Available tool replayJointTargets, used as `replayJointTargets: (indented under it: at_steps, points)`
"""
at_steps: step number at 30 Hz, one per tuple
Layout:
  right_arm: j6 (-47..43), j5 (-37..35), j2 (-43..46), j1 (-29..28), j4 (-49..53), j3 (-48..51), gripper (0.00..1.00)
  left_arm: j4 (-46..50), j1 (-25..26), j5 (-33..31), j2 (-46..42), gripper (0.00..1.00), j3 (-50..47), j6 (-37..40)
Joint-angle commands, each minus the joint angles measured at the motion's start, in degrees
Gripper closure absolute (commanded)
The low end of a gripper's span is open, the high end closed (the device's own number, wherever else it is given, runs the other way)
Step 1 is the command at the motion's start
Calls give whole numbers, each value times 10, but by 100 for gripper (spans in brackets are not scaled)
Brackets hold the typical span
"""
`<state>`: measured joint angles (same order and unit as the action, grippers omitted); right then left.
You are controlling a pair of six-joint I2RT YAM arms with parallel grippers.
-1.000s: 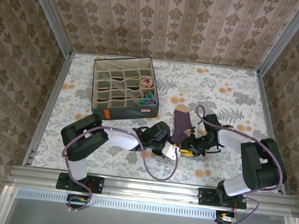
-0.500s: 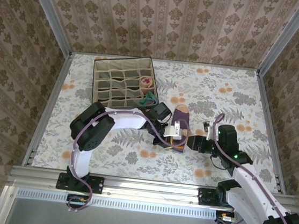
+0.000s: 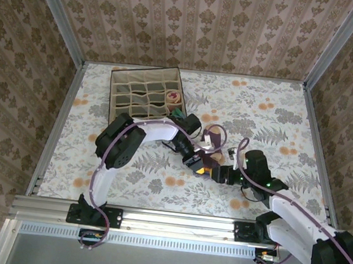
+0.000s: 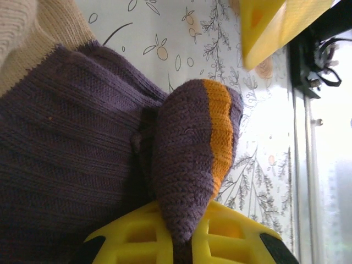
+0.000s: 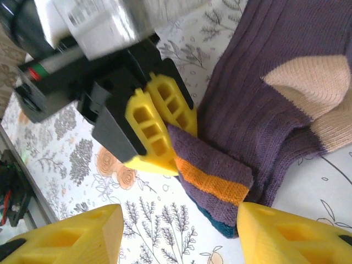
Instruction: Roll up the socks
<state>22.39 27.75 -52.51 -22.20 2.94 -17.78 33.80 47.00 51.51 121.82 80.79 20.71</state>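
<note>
While in left tool (image 5: 176,144), purple sock (image 5: 247,99).

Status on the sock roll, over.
Left end effector shut on purple sock cuff. Right end effector open near the cuff. Compartment box far-left, out of the way.

The floral table (image 3: 281,112) carries a compartment box (image 3: 144,93) and a purple sock (image 5: 258,99).

purple sock (image 5: 250,104): soft ribbed knit cloth, matt and slightly fuzzy
left gripper (image 5: 175,146) jaws: smooth yellow plastic, latticed, faint gloss
right gripper (image 5: 179,220) jaws: the same yellow plastic
tabletop (image 3: 281,112): smooth, matt, flower-printed sheet
box (image 3: 145,72): stiff matt cloth
front rail (image 3: 173,219): bare brushed metal, dull sheen
</note>
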Motion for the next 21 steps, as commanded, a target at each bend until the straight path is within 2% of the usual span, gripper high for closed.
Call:
replayJointTargets:
  at_steps: [1,8,17,21]
  points:
    - [-12,-23,-32,-14,-34,-22,45,58,-8,52,16,100,24,-13]
    - [-12,-27,-83,-20,-58,-36,44,112,-9,67,32,100,39,24]
    - [-15,-25,-148,-55,-56,-60,44,108,-15,72,25,100,26,28]
    - [-4,-21,-176,-70,-70,-64,51,88,-22,66,11,100,3,19]
